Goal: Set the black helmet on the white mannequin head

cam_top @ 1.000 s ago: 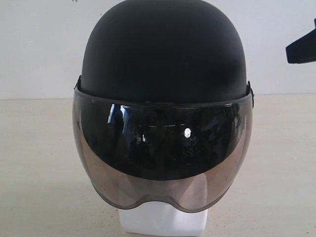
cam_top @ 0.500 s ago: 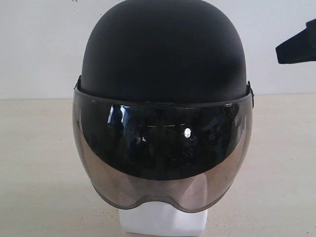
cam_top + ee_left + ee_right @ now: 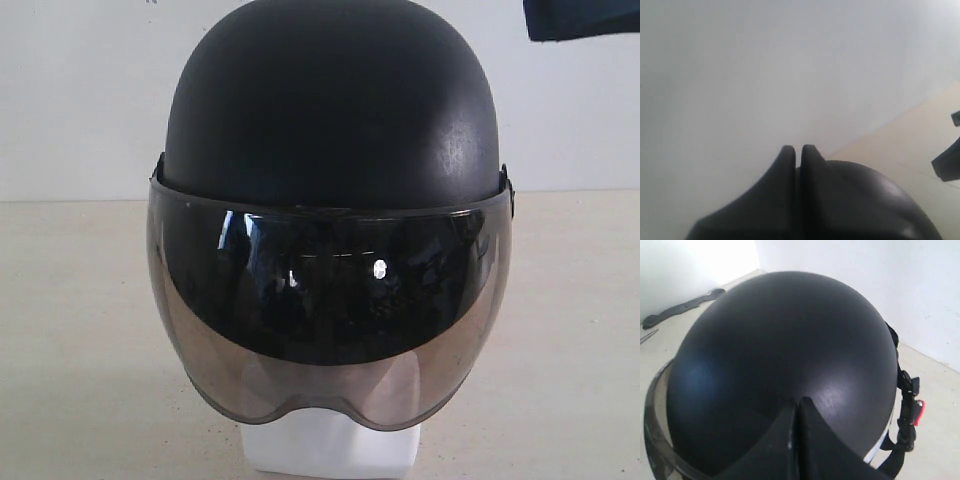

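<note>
The black helmet [image 3: 330, 100] sits on the white mannequin head, of which only the neck and base [image 3: 330, 450] show below the smoky visor [image 3: 330, 320]. My right gripper [image 3: 799, 402] is shut with nothing in it, hovering just above the helmet's dome [image 3: 780, 340]; in the exterior view it is the dark shape [image 3: 580, 18] at the top right, apart from the helmet. My left gripper [image 3: 798, 148] is also shut and empty, above the helmet's dome [image 3: 865, 200]. It does not show in the exterior view.
The head stands on a beige tabletop [image 3: 70, 350] before a white wall [image 3: 80, 90]. The chin strap's buckle with a red tab [image 3: 918, 410] hangs at the helmet's side. A dark flat strip [image 3: 685, 307] lies on the table by the wall.
In the exterior view my right gripper has risen and shifted left, from the right edge to the top of the frame. The helmet and head have not moved.
</note>
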`<action>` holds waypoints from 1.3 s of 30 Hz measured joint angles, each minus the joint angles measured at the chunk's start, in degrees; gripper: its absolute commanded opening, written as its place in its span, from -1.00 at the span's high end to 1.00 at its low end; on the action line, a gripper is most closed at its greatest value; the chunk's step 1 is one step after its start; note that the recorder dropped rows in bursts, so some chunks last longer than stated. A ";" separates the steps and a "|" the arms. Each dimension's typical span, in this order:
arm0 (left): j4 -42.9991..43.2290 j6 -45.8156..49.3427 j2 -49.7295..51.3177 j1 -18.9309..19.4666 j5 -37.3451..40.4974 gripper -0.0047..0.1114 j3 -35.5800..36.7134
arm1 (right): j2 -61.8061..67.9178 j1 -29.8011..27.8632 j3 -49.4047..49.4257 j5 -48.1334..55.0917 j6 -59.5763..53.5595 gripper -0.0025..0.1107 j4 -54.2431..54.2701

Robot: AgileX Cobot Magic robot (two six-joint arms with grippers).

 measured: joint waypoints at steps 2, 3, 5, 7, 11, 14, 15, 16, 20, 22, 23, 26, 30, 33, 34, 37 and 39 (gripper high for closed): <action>-2.74 3.77 5.00 0.00 3.84 0.84 -4.70 | -0.11 0.00 -1.66 1.58 0.79 0.96 0.09; -5.41 7.03 7.58 0.00 6.14 0.84 -6.90 | -0.24 0.00 -2.49 2.39 1.07 0.96 0.14; -12.53 14.65 12.08 0.10 11.10 0.84 -10.80 | -0.37 0.00 -3.86 4.40 1.38 0.96 0.88; -18.80 21.61 16.43 0.10 15.75 0.84 -14.65 | -0.46 0.00 -4.62 6.08 1.52 0.96 1.38; -24.48 27.54 25.01 0.20 24.04 0.84 -21.90 | -0.46 1.22 -4.90 9.30 1.52 0.96 1.48; -25.19 28.52 29.78 1.12 28.90 0.84 -25.44 | -0.36 4.28 -4.90 10.27 1.52 0.96 0.10; -25.19 28.94 31.06 1.63 29.65 0.84 -25.99 | -0.36 5.26 -4.90 10.31 1.52 0.96 -0.78; -25.47 29.50 32.08 2.28 29.96 0.84 -26.30 | -0.36 6.67 -4.90 10.41 2.00 0.96 -1.91; -29.03 32.70 34.27 5.57 32.29 0.84 -26.64 | -0.36 10.93 -4.90 8.69 3.94 0.96 -6.70; -31.63 34.20 34.78 7.33 34.05 0.84 -26.77 | -0.36 12.86 -4.90 7.47 4.36 0.96 -8.14; -32.49 34.86 34.95 7.94 34.94 0.84 -26.87 | -0.36 13.64 -4.90 7.18 4.51 0.96 -8.47; -34.49 35.54 35.56 9.27 36.58 0.84 -26.87 | 0.06 16.27 -4.90 5.79 5.56 0.96 -9.00; -35.36 37.11 36.53 9.64 37.16 0.84 -26.87 | 2.30 19.41 -5.11 4.45 6.52 0.96 -9.56; -35.67 37.82 36.90 9.64 37.16 0.84 -26.87 | 4.92 21.30 -5.20 3.21 6.92 0.96 -10.73; -35.67 37.82 37.03 9.74 37.16 0.84 -26.87 | 5.60 21.92 -5.20 2.77 6.96 0.96 -11.03; -36.29 37.96 37.42 9.74 37.52 0.84 -26.89 | 6.80 23.61 -5.20 1.57 7.08 0.96 -12.04; -36.84 37.96 37.84 9.74 37.62 0.84 -26.97 | 7.31 24.62 -5.20 0.97 7.53 0.96 -12.88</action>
